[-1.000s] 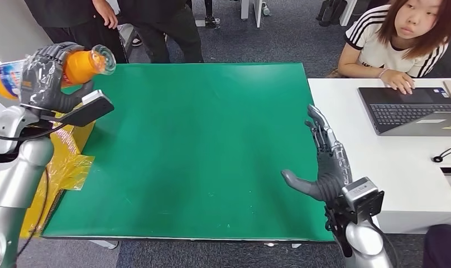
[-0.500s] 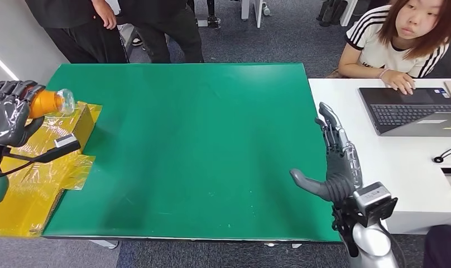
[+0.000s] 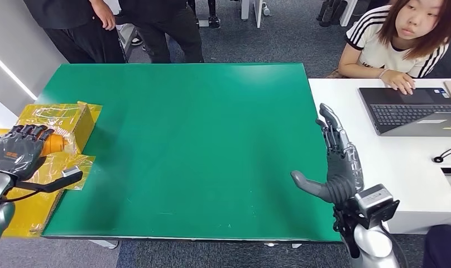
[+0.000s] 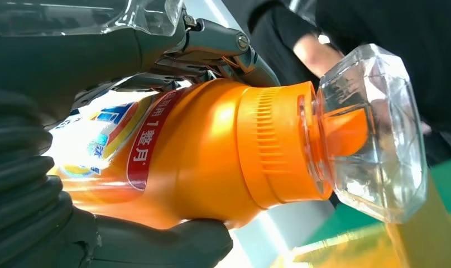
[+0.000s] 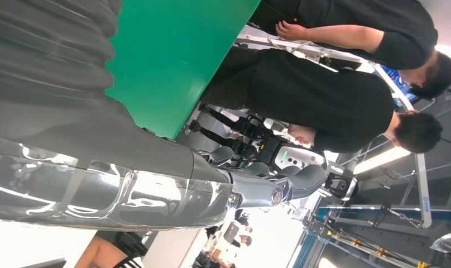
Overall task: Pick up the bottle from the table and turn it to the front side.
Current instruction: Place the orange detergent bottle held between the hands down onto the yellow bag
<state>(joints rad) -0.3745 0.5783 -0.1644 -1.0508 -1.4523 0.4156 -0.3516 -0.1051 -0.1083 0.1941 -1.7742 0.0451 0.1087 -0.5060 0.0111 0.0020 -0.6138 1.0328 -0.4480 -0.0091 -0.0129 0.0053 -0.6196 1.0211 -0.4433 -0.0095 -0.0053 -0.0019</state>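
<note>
The left hand (image 3: 19,153) is wrapped around the bottle (image 3: 54,143). Its dark fingers (image 3: 30,134) curl over the top of the bottle, and in the left wrist view the thick grey thumb (image 4: 162,245) presses on the other side. The hand has a shiny clear film over it. It hangs past the left edge of the green table (image 3: 178,151), low and near the front corner, over a yellow box (image 3: 56,117) wrapped in crinkly plastic. The silver arm comes up from the bottom left.

The bottle is smooth orange plastic with a round body. It lies on its side in the hand. It has a ribbed orange collar (image 4: 273,151) and a clear cap (image 4: 374,134) with flat faces like a gem. A label (image 4: 123,139) with red, blue and white colours wraps the body.

The right hand (image 3: 335,162) holds nothing. Its fingers (image 3: 330,125) are straight and spread a little, pointing toward the far side, and the thumb (image 3: 307,184) sticks out to the left. It stands on edge over the right edge of the green table, near the front corner.

The green table is flat and smooth. A white desk (image 3: 402,167) touches its right side, with a dark laptop (image 3: 407,111) on it. A person (image 3: 402,39) in a striped top sits there with one hand at the laptop. Two people in black (image 3: 123,22) stand at the far edge.
</note>
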